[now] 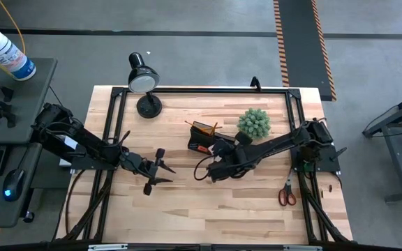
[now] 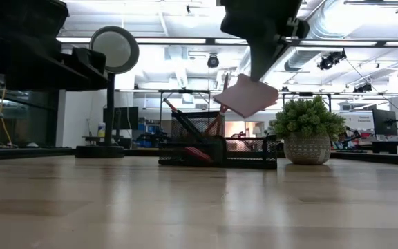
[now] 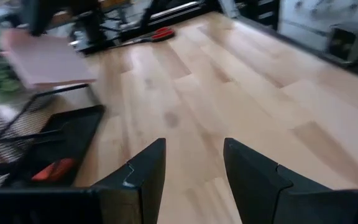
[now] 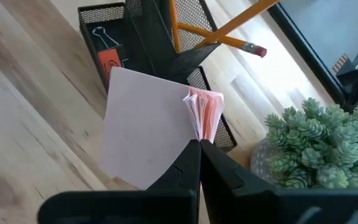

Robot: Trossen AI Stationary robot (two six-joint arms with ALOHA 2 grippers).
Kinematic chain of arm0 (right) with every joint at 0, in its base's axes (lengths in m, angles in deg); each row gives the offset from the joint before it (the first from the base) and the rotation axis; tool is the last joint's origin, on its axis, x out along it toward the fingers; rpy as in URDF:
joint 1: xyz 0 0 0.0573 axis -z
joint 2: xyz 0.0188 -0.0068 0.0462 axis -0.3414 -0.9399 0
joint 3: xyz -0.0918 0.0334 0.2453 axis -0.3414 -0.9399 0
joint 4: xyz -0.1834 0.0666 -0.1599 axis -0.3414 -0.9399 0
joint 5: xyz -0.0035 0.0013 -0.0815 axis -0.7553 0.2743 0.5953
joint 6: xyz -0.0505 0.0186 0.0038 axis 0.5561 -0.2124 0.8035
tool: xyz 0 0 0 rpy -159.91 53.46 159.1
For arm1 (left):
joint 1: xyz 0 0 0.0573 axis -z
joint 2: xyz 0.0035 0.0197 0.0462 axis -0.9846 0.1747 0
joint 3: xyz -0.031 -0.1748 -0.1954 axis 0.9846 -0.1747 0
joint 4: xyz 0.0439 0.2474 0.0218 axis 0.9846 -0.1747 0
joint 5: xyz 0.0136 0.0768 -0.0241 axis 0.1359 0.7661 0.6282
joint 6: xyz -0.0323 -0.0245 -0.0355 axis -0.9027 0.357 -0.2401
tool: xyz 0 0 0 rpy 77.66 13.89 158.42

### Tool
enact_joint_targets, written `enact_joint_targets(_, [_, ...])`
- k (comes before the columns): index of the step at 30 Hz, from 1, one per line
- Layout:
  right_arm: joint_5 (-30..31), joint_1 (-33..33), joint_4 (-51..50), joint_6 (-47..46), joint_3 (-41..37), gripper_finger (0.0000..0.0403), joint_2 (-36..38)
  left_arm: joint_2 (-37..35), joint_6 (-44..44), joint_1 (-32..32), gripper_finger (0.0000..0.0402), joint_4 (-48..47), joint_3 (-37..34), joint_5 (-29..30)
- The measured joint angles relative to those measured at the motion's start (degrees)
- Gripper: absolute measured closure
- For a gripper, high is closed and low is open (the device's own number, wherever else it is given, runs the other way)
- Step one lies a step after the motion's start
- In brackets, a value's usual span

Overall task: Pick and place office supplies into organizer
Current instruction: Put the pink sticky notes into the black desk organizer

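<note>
Above organizer (image 4: pixel 142 37): sticky-note pad (image 4: pixel 145 127), corner pinched.

Counts: 1 mesh organizer (image 1: pixel 202 137). 1 pink sticky-note pad (image 4: pixel 143 127). 1 pair of red-handled scissors (image 1: pixel 287 193), lying on the bench (image 1: pixel 208 216). 3 orange pencils (image 4: pixel 211 30) visible standing in the organizer, crossed. 1 black binder clip (image 4: pixel 106 38) in a front compartment. 1 green plant ball (image 1: pixel 254 123) in a pot. 1 desk lamp (image 1: pixel 144 84). 2 arms, so 2 hands: left hand (image 1: pixel 160 171), right hand (image 1: pixel 218 148).
</note>
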State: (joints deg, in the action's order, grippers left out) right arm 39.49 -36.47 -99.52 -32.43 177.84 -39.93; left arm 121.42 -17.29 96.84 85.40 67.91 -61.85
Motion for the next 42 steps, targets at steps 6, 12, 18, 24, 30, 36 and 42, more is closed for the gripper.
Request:
enact_joint_targets(6, [0.0, 0.0, 0.1, 1.1, 0.0, 0.0403, 0.0, 0.0, -3.0, 0.3, 0.0252, -0.1, 0.0, 11.4])
enact_joint_targets(12, [-0.3, 0.1, 0.1, 3.6, 0.0, 0.0403, 0.0, 0.0, -8.3, 4.7, 0.0252, -4.4, 0.0, 30.0])
enact_joint_targets(18, [-1.0, 0.6, 0.1, 8.7, 0.0, 0.0403, 0.0, 0.0, -11.6, 8.9, 0.0252, -5.9, 0.0, 44.5])
enact_joint_targets(24, [-1.0, 1.8, 2.1, 20.7, 0.0, 0.0403, 0.0, 0.0, -14.0, 10.2, 0.0252, -6.2, 0.0, 49.5])
enact_joint_targets(30, [-0.9, 4.4, 2.8, 30.7, 0.0, 0.0403, 0.0, 0.0, -14.0, 10.1, 0.0252, -6.2, 0.0, 49.5])
enact_joint_targets(36, [-1.9, 7.1, 3.0, 35.6, 0.0, 0.0403, 0.0, 0.0, -14.0, 10.1, 0.0252, -6.3, 0.0, 49.3])
enact_joint_targets(42, [-3.0, 9.0, 3.0, 39.8, 0.0, 0.0403, 0.0, 0.0, -14.0, 10.1, 0.0252, -6.9, 0.0, 49.2])
